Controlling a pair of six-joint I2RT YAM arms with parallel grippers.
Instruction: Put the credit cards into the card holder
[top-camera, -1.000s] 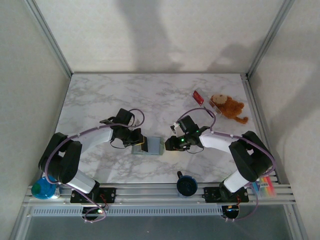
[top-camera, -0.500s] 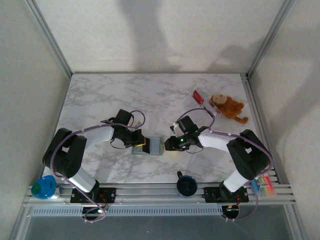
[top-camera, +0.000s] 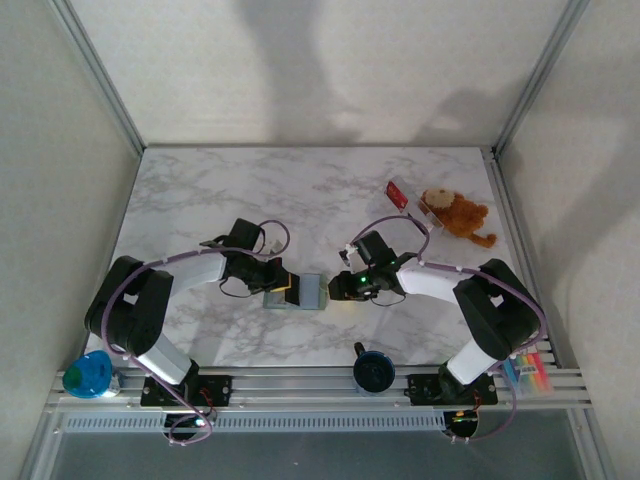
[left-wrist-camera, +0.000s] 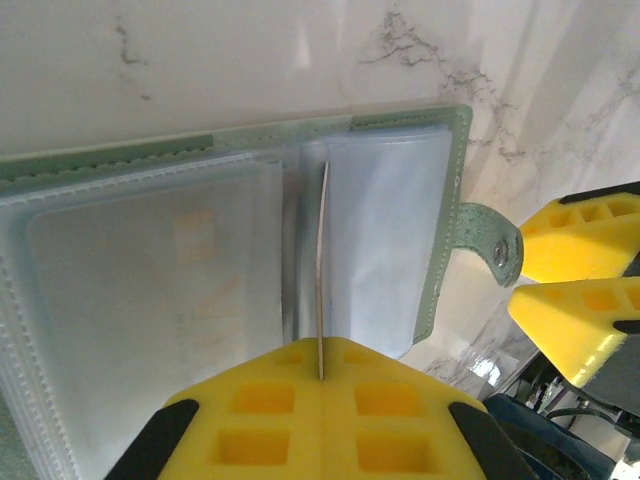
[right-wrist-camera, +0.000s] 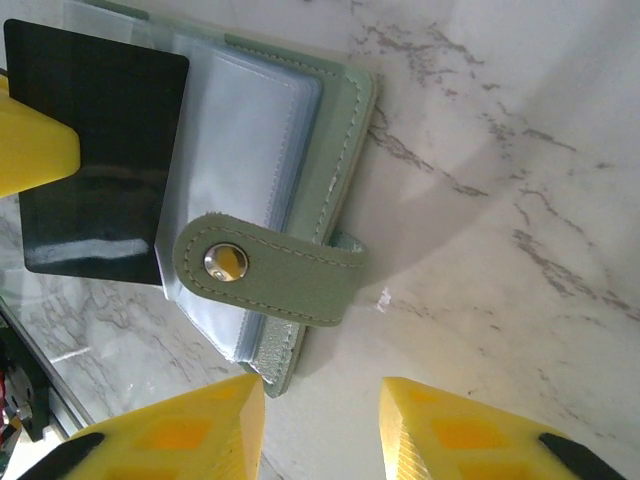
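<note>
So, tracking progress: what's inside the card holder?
One dark card, pinched by the left gripper, stands among clear sleeves of the card holder; whether it's in a pocket is hidden.

Open bench (top-camera: 200, 200) along the far and left stretches, free for passing. Tight at centre: card holder (top-camera: 312, 291) hemmed in between left hand (top-camera: 284, 290) and right hand (top-camera: 342, 288), dark card (right-wrist-camera: 95, 160) held edge-up over its pockets. Far right corner taken by plush toy (top-camera: 458, 213) and clear plastic box with a red end (top-camera: 399, 194); black round object (top-camera: 373, 368) at the near edge.
</note>
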